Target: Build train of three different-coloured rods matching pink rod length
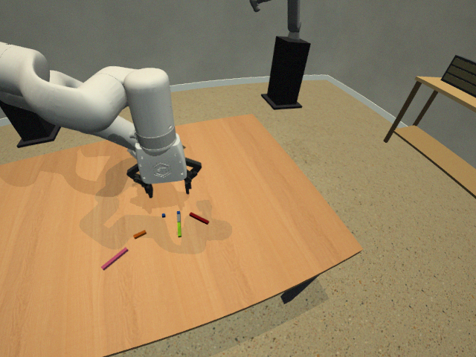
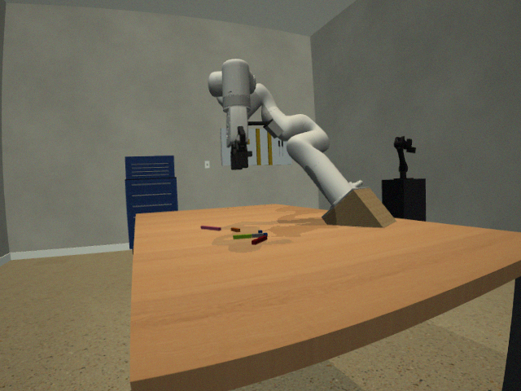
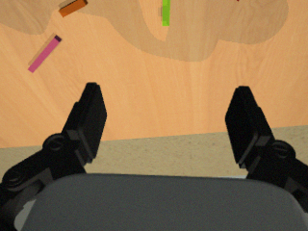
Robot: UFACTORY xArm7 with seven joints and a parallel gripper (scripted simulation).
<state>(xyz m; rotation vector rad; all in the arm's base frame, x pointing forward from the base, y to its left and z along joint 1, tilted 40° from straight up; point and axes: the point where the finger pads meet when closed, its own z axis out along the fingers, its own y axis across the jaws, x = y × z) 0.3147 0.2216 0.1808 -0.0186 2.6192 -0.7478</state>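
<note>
My gripper is open and empty, high above the table and behind the rods; it also shows in the side view and the wrist view. A lime rod, a grey rod and a small blue rod lie flat, end to end in one line. A second blue rod lies apart to their left. A red rod lies at a slant to their right. An orange rod and the pink rod lie further left. The wrist view shows the lime rod, the orange rod and the pink rod.
The arm's wedge-shaped base stands at the back of the table. A black pedestal with another device, a side table and a blue cabinet stand off the table.
</note>
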